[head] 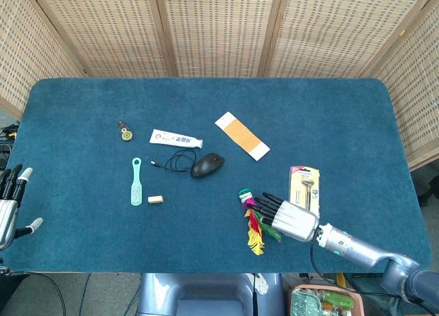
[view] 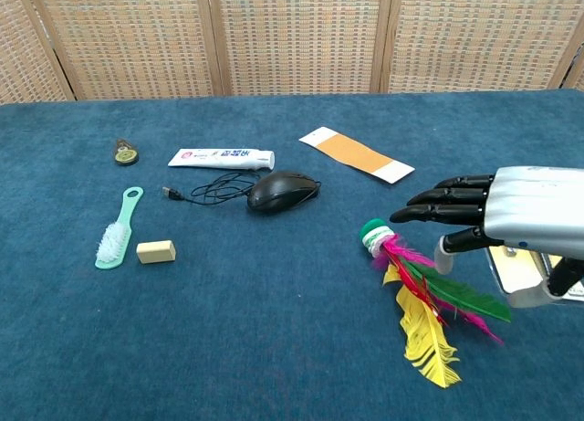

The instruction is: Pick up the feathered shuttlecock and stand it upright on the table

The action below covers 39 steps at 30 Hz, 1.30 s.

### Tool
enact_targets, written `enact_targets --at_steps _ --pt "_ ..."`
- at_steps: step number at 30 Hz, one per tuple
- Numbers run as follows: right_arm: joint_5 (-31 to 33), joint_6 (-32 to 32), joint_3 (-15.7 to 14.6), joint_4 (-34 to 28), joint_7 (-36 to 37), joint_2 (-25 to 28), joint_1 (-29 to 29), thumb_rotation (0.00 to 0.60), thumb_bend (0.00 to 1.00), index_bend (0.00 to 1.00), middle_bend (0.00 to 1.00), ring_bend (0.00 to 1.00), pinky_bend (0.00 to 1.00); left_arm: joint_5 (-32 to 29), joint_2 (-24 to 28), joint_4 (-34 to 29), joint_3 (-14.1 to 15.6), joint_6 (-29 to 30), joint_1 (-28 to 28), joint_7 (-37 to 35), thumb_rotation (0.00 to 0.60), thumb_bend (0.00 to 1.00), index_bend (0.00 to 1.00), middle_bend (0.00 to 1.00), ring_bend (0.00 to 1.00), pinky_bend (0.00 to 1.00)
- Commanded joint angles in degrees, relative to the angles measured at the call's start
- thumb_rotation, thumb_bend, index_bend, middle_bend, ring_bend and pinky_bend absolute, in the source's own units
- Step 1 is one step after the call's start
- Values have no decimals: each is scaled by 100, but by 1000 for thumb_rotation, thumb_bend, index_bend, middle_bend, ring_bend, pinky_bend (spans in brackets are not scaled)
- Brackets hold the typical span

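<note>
while wicker screens (head: 219, 31) back blue table (head: 329, 110), right robot hand (view: 511, 222) hovers spread, seemingly empty, over shuttlecock (view: 415, 289).

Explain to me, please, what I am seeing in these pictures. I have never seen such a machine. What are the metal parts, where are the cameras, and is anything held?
This is a robot with two arms, each ending in a mechanical hand. Both cameras sit on the robot: the head view looks down on the blue table, and the chest view looks across it from lower.

The right hand reaches out over the feathered shuttlecock, its fingers apart, and holds nothing. The shuttlecock lies on its side, not yet picked up. The left hand waits open at the table's edge and shows only in the head view.

Also on the table: a computer mouse with its cable, a toothpaste tube, a green brush, an eraser, an orange and white card, a packaged razor and a small round object.
</note>
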Motion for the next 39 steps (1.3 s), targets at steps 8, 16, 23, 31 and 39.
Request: enact_targets --at_steps 8,16,23,31,39 --pt "128 131 -187 319 138 -272 124 600 247 460 37 0 140 -59 3 -17 -1 -57 -33 18 600 0 0 0 0 0" --pt "245 254 -288 442 240 -418 180 600 299 504 52 0 147 -70 17 -26 5 -52 -37 1 600 0 0 0 0 0" --pt "332 257 -341 465 251 -547 234 600 302 518 59 0 154 -89 22 -25 6 -62 -45 -13 600 0 0 0 0 0" --pt "439 252 -429 553 221 -667 266 600 354 627 80 0 166 -107 32 -24 3 -54 -48 -35 600 0 0 0 0 0" --pt "548 355 -477 645 249 -748 265 600 362 636 94 0 172 -121 39 -32 5 -61 -57 -41 600 0 0 0 0 0"
